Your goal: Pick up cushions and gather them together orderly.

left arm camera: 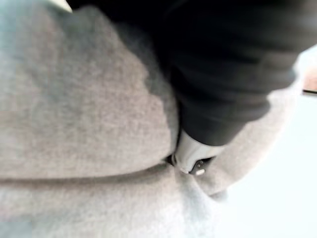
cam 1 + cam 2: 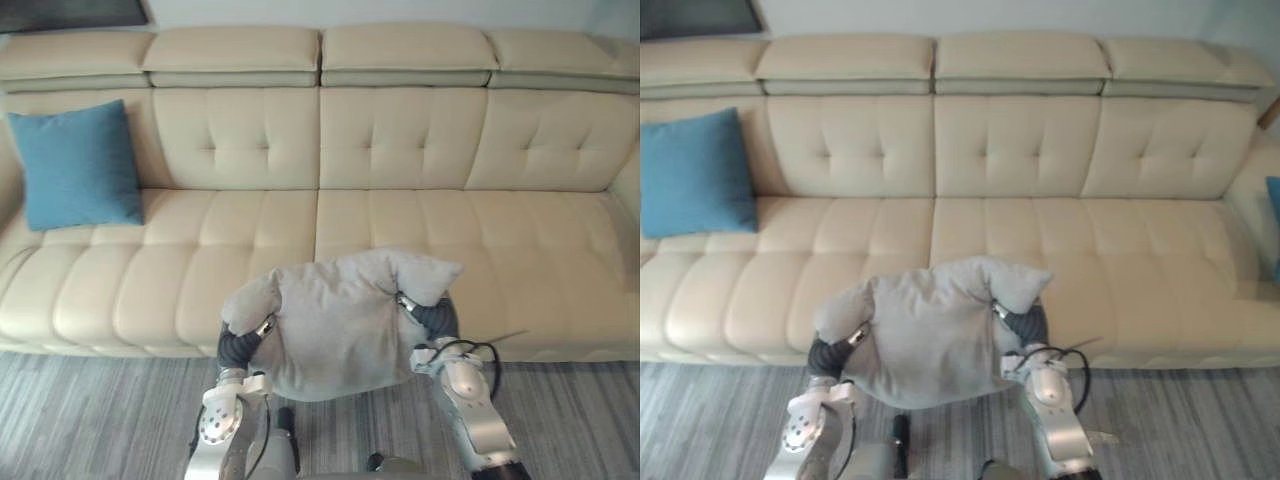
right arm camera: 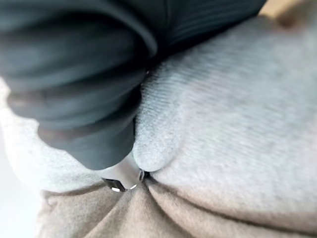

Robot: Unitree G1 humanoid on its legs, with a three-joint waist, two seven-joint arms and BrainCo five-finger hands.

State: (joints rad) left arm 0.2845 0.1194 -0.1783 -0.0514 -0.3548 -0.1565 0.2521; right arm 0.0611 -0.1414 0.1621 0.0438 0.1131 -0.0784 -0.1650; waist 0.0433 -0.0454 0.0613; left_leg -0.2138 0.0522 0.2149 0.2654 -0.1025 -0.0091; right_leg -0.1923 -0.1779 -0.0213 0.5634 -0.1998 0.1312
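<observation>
Nearest, over the grey striped floor point(image 2: 90, 420), the two arms rise side by side and carry a grey cushion point(image 2: 335, 325) between them. The left hand point(image 2: 238, 347) is set against the cushion's left edge and the right hand point(image 2: 435, 318) against its right edge, a little higher. Each dark ribbed cover is pushed into the soft cloth, which bulges around it. The left wrist view shows from close by what the head views do not. A small piece of silver at the end of the dark cover sinks into a deep crease, and the grey cloth is gathered in folds on both sides of it. The right wrist view shows much the same for the other hand, with a rounded bulge of cloth pressed up beside the cover. What lies past these creases is buried in the cushion, so for neither hand can I tell whether it grips or only presses. The cushion hangs crumpled before the middle of the front edge of a long cream sofa point(image 2: 400, 150), its upper right corner sticking out sideways. I cannot tell whether it touches the seat. Farther back, at the sofa's left end, a blue cushion point(image 2: 78, 163) stands upright on the seat and leans on the tufted backrest, well apart from the grey one. The right eye view takes in a narrow strip of blue point(image 2: 1275, 225) at the sofa's right end, too little to identify. Behind the headrests is a pale wall point(image 2: 230, 12).
</observation>
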